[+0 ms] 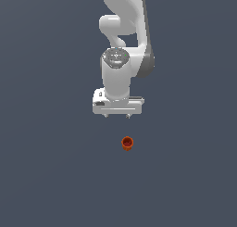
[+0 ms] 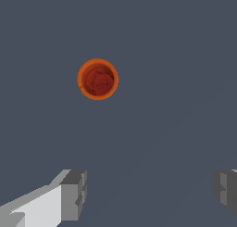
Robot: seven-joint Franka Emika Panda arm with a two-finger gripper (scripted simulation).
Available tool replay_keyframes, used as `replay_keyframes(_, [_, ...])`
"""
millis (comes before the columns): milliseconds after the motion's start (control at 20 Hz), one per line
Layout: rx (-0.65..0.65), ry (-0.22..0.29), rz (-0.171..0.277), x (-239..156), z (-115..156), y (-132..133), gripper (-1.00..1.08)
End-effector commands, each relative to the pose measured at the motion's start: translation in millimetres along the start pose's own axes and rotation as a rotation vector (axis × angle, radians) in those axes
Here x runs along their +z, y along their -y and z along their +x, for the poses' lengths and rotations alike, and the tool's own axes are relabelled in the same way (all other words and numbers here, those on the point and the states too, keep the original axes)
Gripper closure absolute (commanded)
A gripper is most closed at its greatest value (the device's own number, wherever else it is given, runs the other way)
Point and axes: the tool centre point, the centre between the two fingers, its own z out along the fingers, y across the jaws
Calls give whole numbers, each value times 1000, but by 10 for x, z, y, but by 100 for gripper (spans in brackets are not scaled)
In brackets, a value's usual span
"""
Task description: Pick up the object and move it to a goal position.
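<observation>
Your arm (image 1: 124, 50) hangs straight down, gripper (image 1: 117, 115) spread wide and holding nothing. The cup (image 1: 127, 143) sits upright on the floor (image 1: 51, 175), around 5 o'clock from the gripper, well apart.

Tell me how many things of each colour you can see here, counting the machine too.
Orange-red: 1, the tiny orange-red cup-like cylinder with a darker hollow top.
White: 1, the white robot arm, with its gripper open above the surface.
Grey: 1, the flat dark grey surface.
Total: 3.
</observation>
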Motion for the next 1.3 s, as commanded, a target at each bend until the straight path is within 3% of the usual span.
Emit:
replay_keyframes(0, [0,0,0,0,0,0,-92])
replay_keyframes(400, [-84,-16,-10,-43,60,238,-92])
replay_keyframes(750, [-91,-17,-11,-20,95,249,-92])
replay_keyframes(1250, [-148,-25,-11,230,423,344,-92])
